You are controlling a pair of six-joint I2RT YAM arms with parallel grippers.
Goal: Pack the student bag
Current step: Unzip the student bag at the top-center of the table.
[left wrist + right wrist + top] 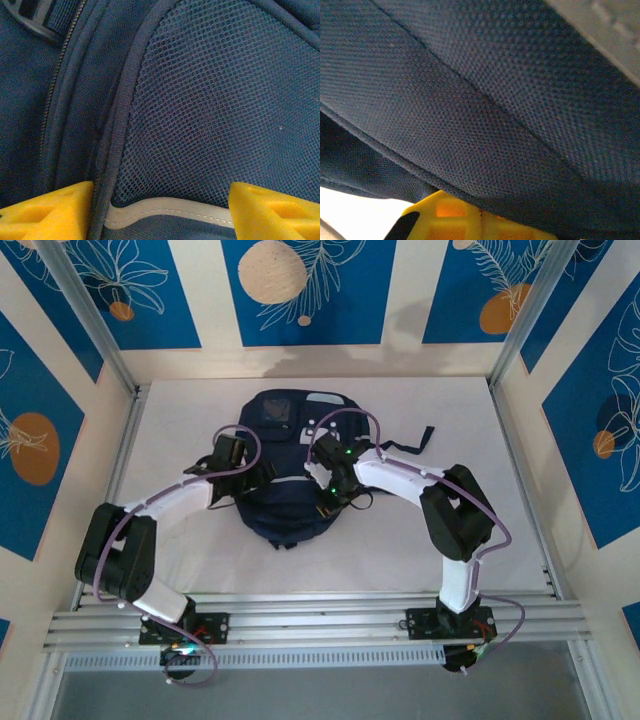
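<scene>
Student bag (275, 510): soft, limp fabric
Left gripper (161, 194) was found wide open, right gripper (480, 216) closed; the piped seam (121, 125) ahead was judged graspable.

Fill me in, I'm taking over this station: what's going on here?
Two robot arms are working on the student bag, which lies on the white table. The left gripper is at the bag's mesh side pocket with its yellow fingers apart, holding nothing. The right gripper is shut and pressed close against the navy fabric; whether it pinches any cloth can't be told.
</scene>
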